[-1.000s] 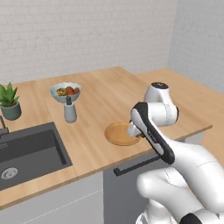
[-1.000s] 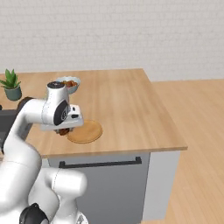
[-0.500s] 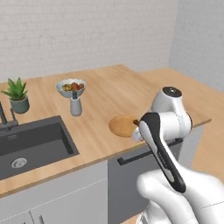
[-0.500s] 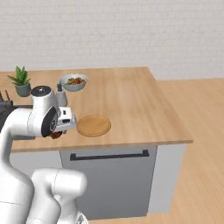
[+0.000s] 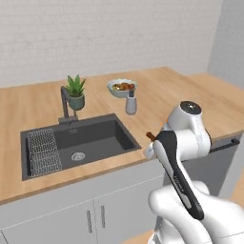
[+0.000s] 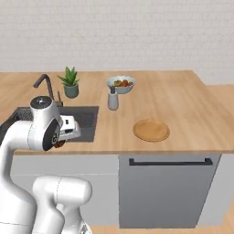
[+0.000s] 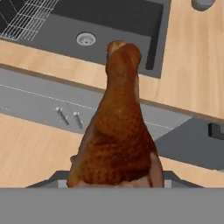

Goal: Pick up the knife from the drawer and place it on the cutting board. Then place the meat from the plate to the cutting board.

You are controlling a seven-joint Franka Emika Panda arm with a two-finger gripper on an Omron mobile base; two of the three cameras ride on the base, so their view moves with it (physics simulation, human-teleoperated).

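My gripper [image 6: 61, 140] is shut on the meat [image 7: 118, 131], a reddish-brown drumstick-shaped lump that stands up the middle of the hand view and hides the fingertips. Below it lie the counter's front edge and the cabinet fronts beside the sink. A sliver of the meat [image 5: 150, 136] peeks out past my arm in the left base view. The round tan plate [image 6: 151, 130] lies bare on the counter to the right of my hand. The knife, the drawer and the cutting board are out of view.
A dark sink [image 5: 81, 143] with a wire rack [image 5: 43, 150] and a faucet [image 5: 65, 102] is set in the wooden counter. Behind it stand a potted plant [image 5: 75, 93], a fruit bowl [image 5: 122, 87] and a grey shaker [image 5: 131, 104]. A dishwasher front [image 6: 167, 187] sits below the plate.
Both base views have shifted, so the base has driven left: the sink now sits in front and the plate lies off to the right. The meat stays in the grip.
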